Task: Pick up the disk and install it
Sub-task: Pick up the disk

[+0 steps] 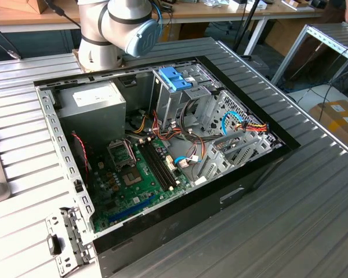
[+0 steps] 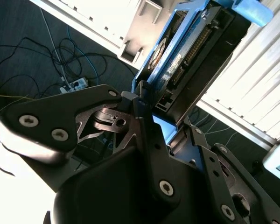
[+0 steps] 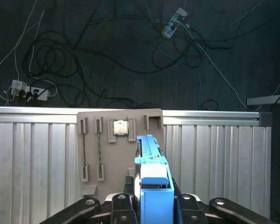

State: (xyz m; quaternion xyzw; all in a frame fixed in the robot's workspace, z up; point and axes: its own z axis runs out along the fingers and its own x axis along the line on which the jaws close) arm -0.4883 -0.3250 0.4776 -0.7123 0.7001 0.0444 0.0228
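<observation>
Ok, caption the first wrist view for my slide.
The disk, gripped edge-on between the jaws, held above a beige parts tray on the ribbed metal table.

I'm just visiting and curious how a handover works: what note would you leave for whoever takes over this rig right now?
Gripper: shut on the disk, a flat silver-grey metal hard drive with bright blue plastic rails, held on edge.
Where: by a beige slotted tray, in the first wrist view.
Done: disk gripped.
Left: installation; the open black computer case does not hold it yet.
</observation>
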